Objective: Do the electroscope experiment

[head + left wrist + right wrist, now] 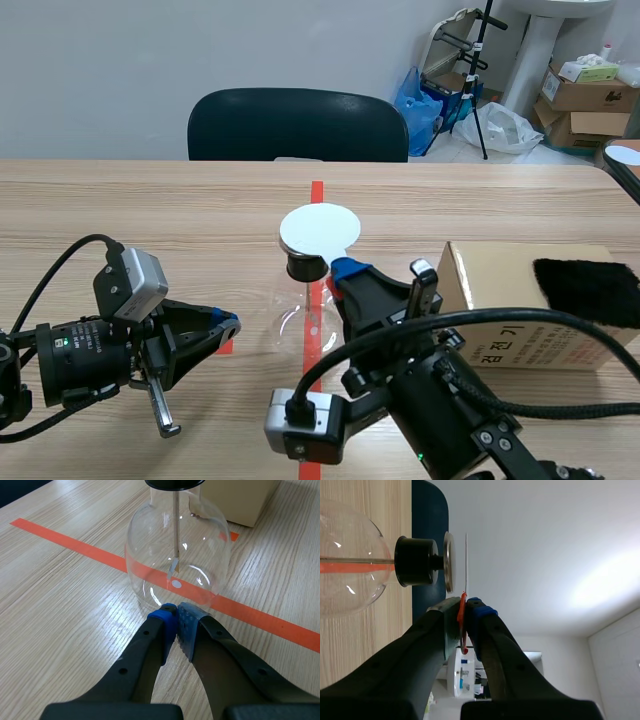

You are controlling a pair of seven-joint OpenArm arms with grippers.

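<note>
Arms (80,355) black; thick black cables (470,320); silver-grey wrist camera boxes (135,280); left hand (175,612), right hand (464,605) black-fingered, blue dotted pads (187,625).

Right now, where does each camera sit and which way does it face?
Scene view: between left arm and right arm, both showing, facing across the table toward a chair.
Left wrist view: low behind the shut left gripper, facing the glass flask just ahead.
Right wrist view: rolled sideways behind the right gripper, shut on a white disc above the flask's black stopper.
Shared: all three see the flask.
</note>
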